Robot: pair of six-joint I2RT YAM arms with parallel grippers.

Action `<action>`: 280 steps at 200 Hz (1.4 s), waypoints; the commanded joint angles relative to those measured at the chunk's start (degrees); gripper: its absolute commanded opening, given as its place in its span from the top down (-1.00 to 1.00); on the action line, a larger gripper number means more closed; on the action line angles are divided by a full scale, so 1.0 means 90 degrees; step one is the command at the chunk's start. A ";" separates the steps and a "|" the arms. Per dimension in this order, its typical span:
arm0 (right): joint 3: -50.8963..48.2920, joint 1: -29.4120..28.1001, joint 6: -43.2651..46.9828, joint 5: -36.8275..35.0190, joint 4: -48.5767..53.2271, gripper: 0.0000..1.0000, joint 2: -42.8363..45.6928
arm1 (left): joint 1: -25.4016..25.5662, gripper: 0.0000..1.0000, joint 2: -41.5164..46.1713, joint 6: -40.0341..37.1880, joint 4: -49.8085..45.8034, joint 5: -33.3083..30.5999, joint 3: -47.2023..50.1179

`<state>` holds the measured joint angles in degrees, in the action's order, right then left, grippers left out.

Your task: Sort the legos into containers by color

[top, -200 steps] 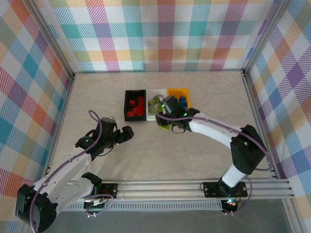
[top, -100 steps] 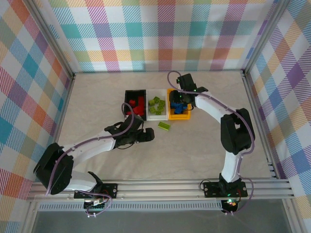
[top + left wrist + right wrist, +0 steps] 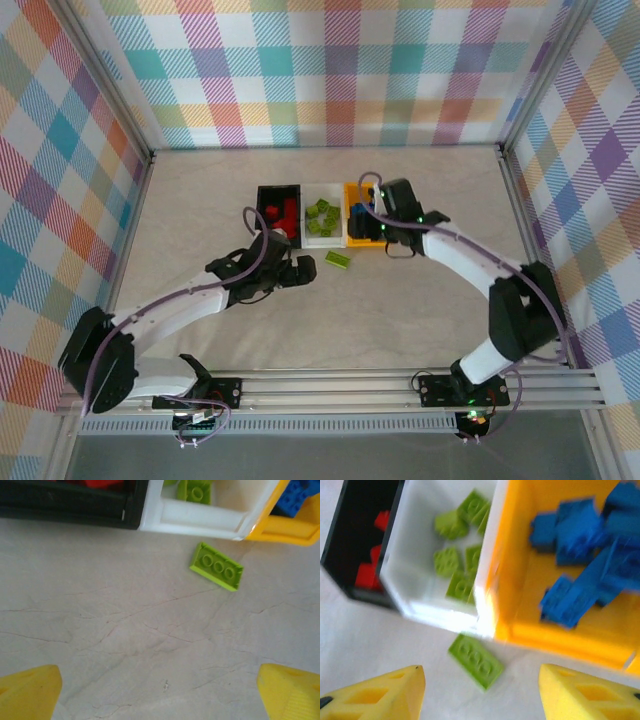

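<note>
**Hands.** The left hand (image 3: pixel 303 274) is at full spread. In its wrist view the two yellow fingertips sit at opposite lower corners with bare desk (image 3: pixel 430 300) between them. It holds nothing and touches nothing. The right hand (image 3: pixel 480 690) is partly spread, its fingertips apart with nothing gripped between them. It hangs over the near edge of the bins, clear of them.

**Containers.** Three bins stand side by side in a row, walls touching.
- The black bin (image 3: pixel 260 228), on the left, contains red bricks (image 3: pixel 285 215).
- The white bin (image 3: pixel 200 520), in the middle, contains lime green bricks (image 3: pixel 322 217).
- The orange-yellow bin (image 3: pixel 560 635), on the right, contains blue bricks (image 3: pixel 585 555) in a loose pile.

**Loose part.** One loose lime green brick (image 3: pixel 216 566) lies flat on the desk, studs down. It lies just in front of the joint between the white and orange-yellow bins and touches neither. It lies ahead of both hands.
</note>
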<state>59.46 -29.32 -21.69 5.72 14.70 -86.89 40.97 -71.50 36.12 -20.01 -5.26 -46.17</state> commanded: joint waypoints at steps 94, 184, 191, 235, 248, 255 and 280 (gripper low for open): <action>-0.0953 -0.0694 0.0085 -0.0084 -0.1266 -0.26 -0.0943 | -0.0441 -1.00 0.1417 -0.0020 -0.0745 -0.0100 0.0718; -0.0266 -0.0697 0.0414 -0.0432 -0.1418 -0.25 -0.1884 | -0.0538 -1.00 0.1510 0.0027 -0.0745 0.0013 0.0853; -0.0202 -0.0723 0.0447 -0.0363 -0.1390 -0.25 -0.1942 | -0.0546 -1.00 0.1513 0.0024 -0.0742 0.0004 0.0865; 0.0150 -0.1185 0.0709 -0.0542 -0.0816 -0.12 -0.2167 | -0.0592 -1.00 0.1539 0.0060 -0.0688 0.0005 0.0941; 0.0253 -0.1284 0.0731 -0.0841 -0.0529 -0.10 -0.2222 | -0.0605 -1.00 0.1554 0.0069 -0.0652 0.0026 0.0968; 0.0319 -0.1332 0.0765 -0.1003 -0.0390 -0.09 -0.2247 | -0.0612 -1.00 0.1549 0.0067 -0.0637 0.0035 0.0978; 0.0559 -0.1417 0.0795 -0.1447 -0.0005 -0.09 -0.2472 | -0.0631 -1.00 0.1531 0.0078 -0.0624 0.0066 0.1015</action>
<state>62.06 -41.76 -15.94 -2.70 8.91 -107.02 35.92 -58.74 36.42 -25.50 -5.23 -37.89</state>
